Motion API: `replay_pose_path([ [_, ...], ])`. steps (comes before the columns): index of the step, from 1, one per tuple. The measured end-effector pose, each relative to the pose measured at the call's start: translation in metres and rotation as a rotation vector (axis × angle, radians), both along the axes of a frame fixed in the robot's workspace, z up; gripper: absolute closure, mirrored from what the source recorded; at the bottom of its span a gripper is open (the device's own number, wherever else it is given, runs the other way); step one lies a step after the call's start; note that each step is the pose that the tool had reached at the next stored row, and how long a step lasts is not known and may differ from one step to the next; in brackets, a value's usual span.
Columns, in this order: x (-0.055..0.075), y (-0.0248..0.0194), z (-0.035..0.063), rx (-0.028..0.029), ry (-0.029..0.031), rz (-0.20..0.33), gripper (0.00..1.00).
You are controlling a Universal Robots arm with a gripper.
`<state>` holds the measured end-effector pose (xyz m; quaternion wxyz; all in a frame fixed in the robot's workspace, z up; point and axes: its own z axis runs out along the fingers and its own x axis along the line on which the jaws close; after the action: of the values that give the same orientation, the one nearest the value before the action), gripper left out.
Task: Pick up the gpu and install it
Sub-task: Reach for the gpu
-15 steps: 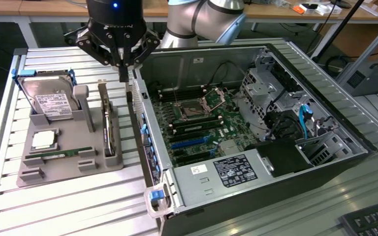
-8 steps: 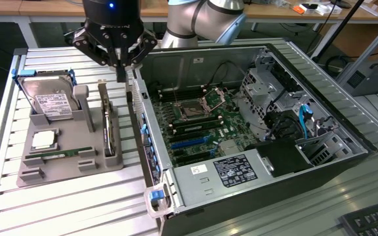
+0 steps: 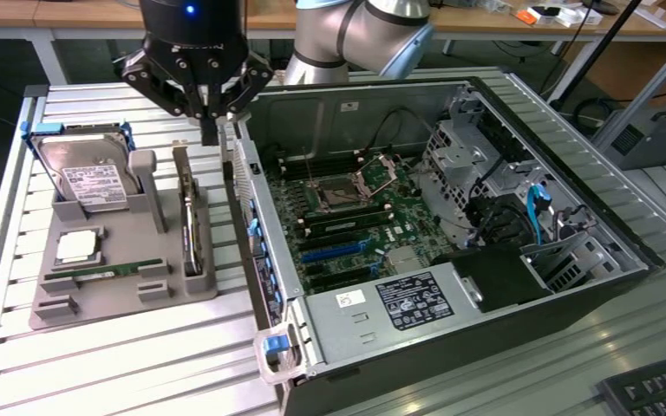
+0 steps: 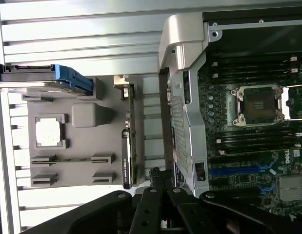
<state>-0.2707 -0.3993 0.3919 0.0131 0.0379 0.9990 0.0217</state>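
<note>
One gpu point(image 3: 191, 221) stands on edge in the gray tray point(image 3: 101, 299), in the slot nearest the case point(image 3: 449, 260). Gripper point(image 3: 209, 134) hangs above the tray's case-side edge, near the gpu but clear of it. Fingers together, nothing held. Hard drive point(image 3: 88, 178) is in the same tray.

In the exterior view the arm point(image 3: 362, 35) is cut off by the edge at twelve o'clock. The keyboard point(image 3: 657, 390) is clipped by the corner at five o'clock, and the computer case point(image 3: 610, 260) runs out of frame at six o'clock. At nine o'clock the graphics card point(image 3: 191, 217) stands on edge in the gray holder point(image 3: 114, 299), its lower edge sunk in the slot and its faces mostly turned from sight. A holder post covers part of the hard drive point(image 3: 88, 178). The print on the power supply label point(image 3: 408, 303) is too small to read.
</note>
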Motion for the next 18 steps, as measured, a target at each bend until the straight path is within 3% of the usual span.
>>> replay_pose_path([
  [18,-0.0089,-0.0001,-0.0003,0.0000,0.0000,0.000,0.89],
])
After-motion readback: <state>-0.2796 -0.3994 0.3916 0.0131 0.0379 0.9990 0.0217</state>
